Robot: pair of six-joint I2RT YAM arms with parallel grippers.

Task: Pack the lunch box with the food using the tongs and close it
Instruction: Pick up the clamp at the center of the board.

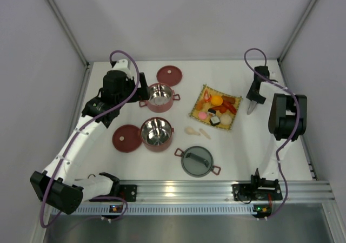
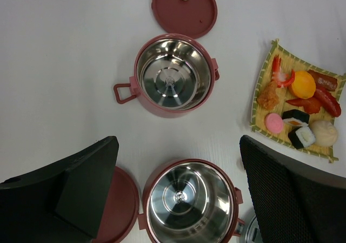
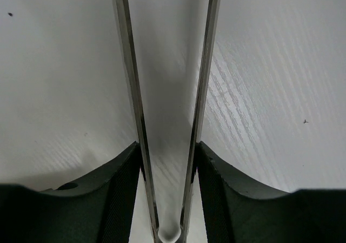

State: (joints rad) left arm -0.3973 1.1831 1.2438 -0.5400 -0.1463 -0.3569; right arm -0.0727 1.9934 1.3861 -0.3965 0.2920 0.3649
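The lunch box stands apart in pieces: two dark-red steel-lined bowls, a far one [image 1: 160, 108] [image 2: 162, 111] and a near one [image 1: 157, 147] [image 2: 147, 191], both empty. A flat red lid [image 1: 169, 75] [image 2: 184, 7] lies behind the far bowl, and another [image 1: 126, 138] [image 2: 116, 205] lies left of the near bowl. The grey domed lid [image 1: 198, 162] rests near the front. The food [image 1: 216, 100] [image 2: 303, 84] is piled on a yellow mat [image 1: 193, 112]. My left gripper [image 1: 141, 91] [image 2: 177, 145] hovers open above the bowls. My right gripper [image 1: 254, 99] [image 3: 168, 162] is shut on the tongs [image 3: 132, 91], right of the mat, tips pointing down.
Two cream spoon-shaped pieces [image 1: 197, 131] lie between the mat and the near bowl. White walls close in the table at left, right and back. An aluminium rail [image 1: 178, 189] runs along the front edge.
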